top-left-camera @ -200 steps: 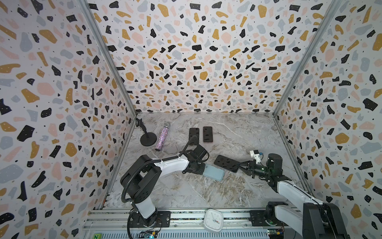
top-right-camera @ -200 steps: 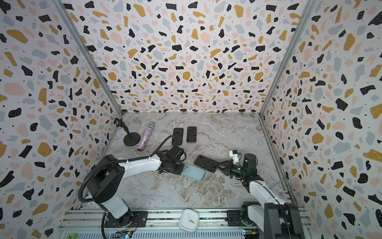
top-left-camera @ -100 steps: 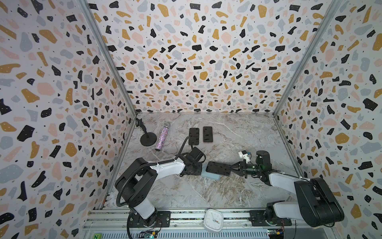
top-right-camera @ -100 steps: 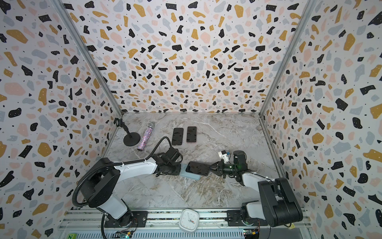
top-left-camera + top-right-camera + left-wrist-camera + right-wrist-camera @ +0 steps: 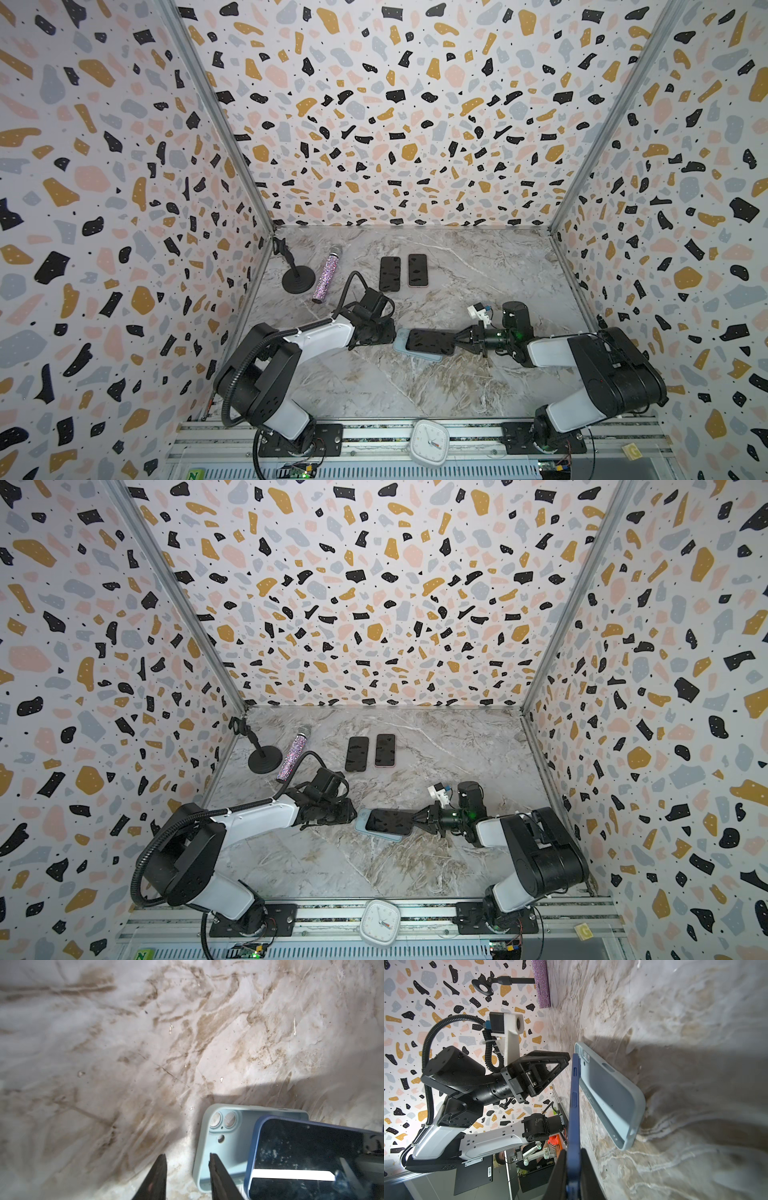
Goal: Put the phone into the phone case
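Phone [image 5: 430,341] held over the open phone case [image 5: 610,1093], not yet seated.
Right gripper [image 5: 455,338] is clamped on the phone's short end. The phone's far end dips toward the camera end of the phone case, which lies cavity-up on the marble table [image 5: 374,386]; contact cannot be confirmed. Left gripper [image 5: 187,1155] stands parted beside that end, holding nothing. Judgement: the phone is stiff, smooth and glass-faced, liable to pivot in an end grip. The phone case looks light and soft-walled, so its rim should be pinned.

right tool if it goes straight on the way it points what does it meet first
Likely the left tool, reached first by the held phone passing over the case; depth unclear.
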### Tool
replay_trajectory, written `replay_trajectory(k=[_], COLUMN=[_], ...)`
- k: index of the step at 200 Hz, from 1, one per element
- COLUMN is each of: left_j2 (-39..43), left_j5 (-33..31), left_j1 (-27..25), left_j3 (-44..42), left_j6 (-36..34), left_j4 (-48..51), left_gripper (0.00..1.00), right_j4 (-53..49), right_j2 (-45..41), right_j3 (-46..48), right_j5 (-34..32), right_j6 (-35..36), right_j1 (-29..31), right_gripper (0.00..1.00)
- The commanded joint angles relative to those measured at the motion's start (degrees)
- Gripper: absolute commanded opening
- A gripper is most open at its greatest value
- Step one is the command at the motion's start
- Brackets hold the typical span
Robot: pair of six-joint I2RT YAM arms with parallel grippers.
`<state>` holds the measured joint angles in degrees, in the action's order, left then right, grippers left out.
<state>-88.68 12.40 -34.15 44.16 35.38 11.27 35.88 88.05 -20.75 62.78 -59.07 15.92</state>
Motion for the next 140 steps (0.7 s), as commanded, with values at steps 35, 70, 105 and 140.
replay_trajectory(k=[35,70,105,140], left_j2=[-1.5,-2.2,-3.4,-3.8], left_j5=[4.7,5.7,6.7,7.1], left_j1=[0.0,0.1,0.2,0.2], left_j3=[-0.8,-0.3,-0.3,-0.2], left_j6=[1.1,0.6,0.1,-0.1], left_j4=[-5.1,-5.4,-5.7,-6.1], left_gripper=[0.42,0.43,0.43,0.43], right_j4=[4.7,4.8,3.0,-0.7], right_j2=[2.6,5.2,7.3,8.4], right_j3=[-1.8,-2.6,-3.8,-5.2], right_j5=[2.8,2.9,2.7,1.9], right_j6=[0.4,1.3,3.1,5.9], right_j1=[0.7,1.0,1.5,1.7], right_gripper=[0.0,0.0,0.0,0.0])
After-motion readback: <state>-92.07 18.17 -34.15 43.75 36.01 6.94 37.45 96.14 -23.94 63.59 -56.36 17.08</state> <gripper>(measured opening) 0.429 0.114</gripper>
